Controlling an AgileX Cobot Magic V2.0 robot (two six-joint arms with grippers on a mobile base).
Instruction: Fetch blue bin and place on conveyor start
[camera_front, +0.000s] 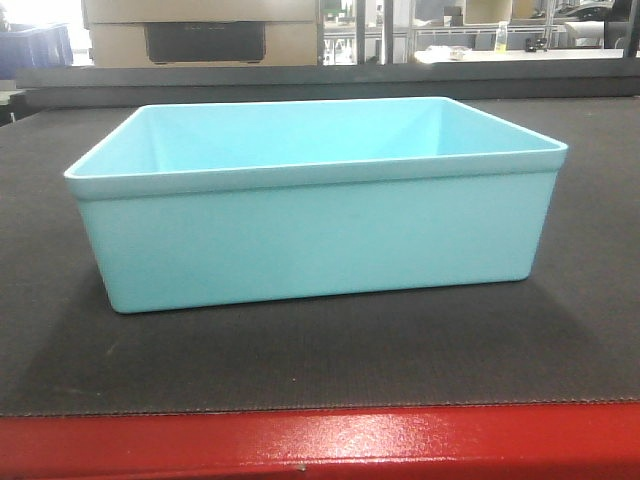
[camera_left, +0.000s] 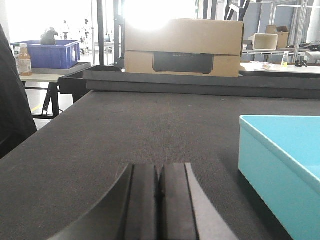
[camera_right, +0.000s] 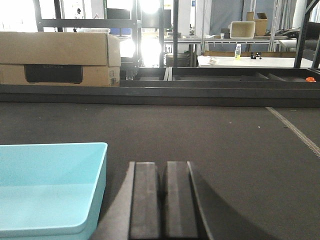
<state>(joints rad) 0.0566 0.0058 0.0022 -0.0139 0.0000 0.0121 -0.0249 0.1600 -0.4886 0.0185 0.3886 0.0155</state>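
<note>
The pale turquoise blue bin (camera_front: 315, 205) stands upright and empty on the dark grey woven belt of the conveyor start (camera_front: 320, 360), just behind its glossy red edge (camera_front: 320, 440). My left gripper (camera_left: 159, 172) is shut with nothing in it, low over the belt, left of the bin's wall (camera_left: 280, 170). To the right of the bin's corner (camera_right: 50, 190), my right gripper (camera_right: 163, 170) is also shut and holds nothing. Neither gripper touches the bin, and neither shows in the front view.
A cardboard box (camera_left: 182, 47) sits beyond the belt's far black rail (camera_left: 200, 82). A dark blue ribbed bin (camera_left: 47, 54) rests on a side table at left, with a bottle (camera_left: 24, 60) beside it. Shelving and a white table (camera_right: 250, 61) stand behind.
</note>
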